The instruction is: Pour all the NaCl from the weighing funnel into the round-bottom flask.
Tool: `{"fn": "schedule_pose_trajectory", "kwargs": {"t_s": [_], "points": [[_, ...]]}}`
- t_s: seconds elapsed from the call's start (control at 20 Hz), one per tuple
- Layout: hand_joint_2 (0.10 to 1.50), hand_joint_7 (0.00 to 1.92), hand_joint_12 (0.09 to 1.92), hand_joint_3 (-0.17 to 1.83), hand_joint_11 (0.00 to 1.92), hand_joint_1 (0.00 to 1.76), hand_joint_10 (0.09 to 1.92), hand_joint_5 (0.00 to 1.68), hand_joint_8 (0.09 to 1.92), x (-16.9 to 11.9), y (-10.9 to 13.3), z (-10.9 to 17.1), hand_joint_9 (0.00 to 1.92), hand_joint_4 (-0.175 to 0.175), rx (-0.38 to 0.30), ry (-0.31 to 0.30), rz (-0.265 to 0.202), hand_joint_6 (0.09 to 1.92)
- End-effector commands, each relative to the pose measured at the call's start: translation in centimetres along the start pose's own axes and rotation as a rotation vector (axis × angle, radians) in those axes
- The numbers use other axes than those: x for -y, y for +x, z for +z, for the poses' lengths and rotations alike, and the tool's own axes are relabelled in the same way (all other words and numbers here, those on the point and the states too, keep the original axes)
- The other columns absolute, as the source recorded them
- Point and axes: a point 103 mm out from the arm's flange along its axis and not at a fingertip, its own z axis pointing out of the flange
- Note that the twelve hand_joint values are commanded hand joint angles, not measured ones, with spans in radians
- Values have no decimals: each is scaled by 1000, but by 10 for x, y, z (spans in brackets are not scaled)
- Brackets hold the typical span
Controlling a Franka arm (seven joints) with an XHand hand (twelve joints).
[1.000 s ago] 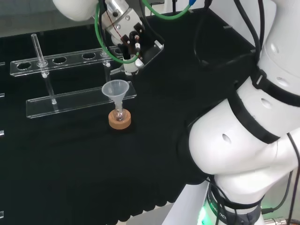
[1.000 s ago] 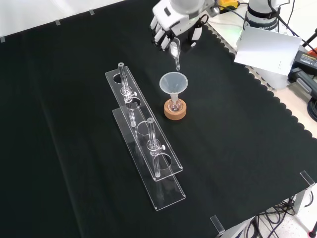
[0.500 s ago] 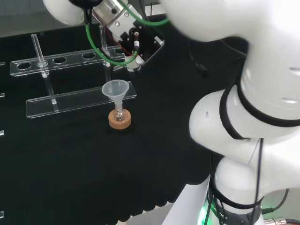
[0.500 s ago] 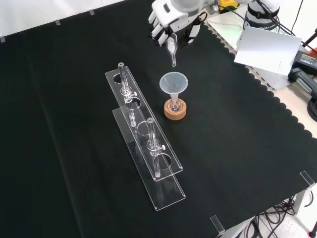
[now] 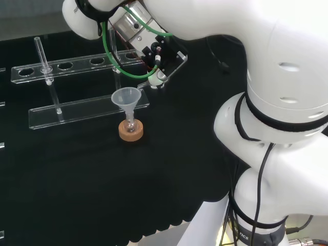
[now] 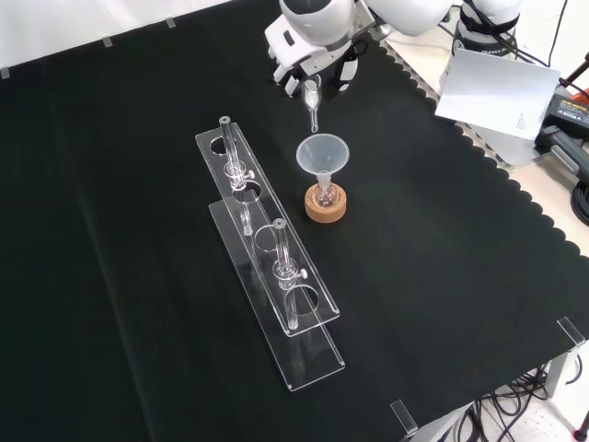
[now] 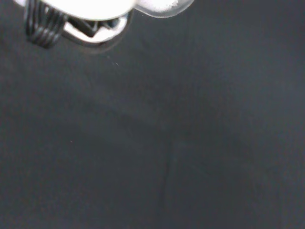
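Observation:
The hand [image 6: 313, 41] hangs over the far side of the cloth, fingers curled round a small clear weighing funnel [image 6: 312, 101] that points steeply down. The spout's tip sits just above and to the left of the rim of a clear funnel [image 6: 322, 152]. That funnel stands in the neck of a small round-bottom flask [image 6: 322, 192] on a cork ring [image 6: 327, 208]. In the head view the hand [image 5: 156, 56] and weighing funnel [image 5: 158, 80] are to the right of and above the funnel [image 5: 126, 96], the flask [image 5: 130, 123] and the ring [image 5: 130, 132].
A clear two-tier tube rack [image 6: 267, 267] with no test tubes stands left of the flask in the front view, behind it in the head view [image 5: 77, 110]. A white sheet [image 6: 497, 83] lies past the cloth's scalloped edge. The arm's white links [image 5: 277, 102] fill the head view's right.
The hand has carried the weighing funnel left in the front view, so its tip is now near the clear funnel's rim. The arm's upper links have swung across the head view.

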Motion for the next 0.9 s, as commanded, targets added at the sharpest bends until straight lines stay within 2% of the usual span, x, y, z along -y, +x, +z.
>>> {"fn": "schedule_pose_trajectory", "kwargs": {"t_s": [0.05,0.4,0.9], "points": [[640,813,951,634,991,1133,209,1351,590,3,11,-16,1178,175,-67,-64,-49,522],[640,810,949,635,992,1133,205,1351,592,3,19,-20,1176,175,24,-61,-49,523],[639,804,947,636,991,1133,200,1351,593,1,24,-20,1176,175,83,-52,-48,524]]}}
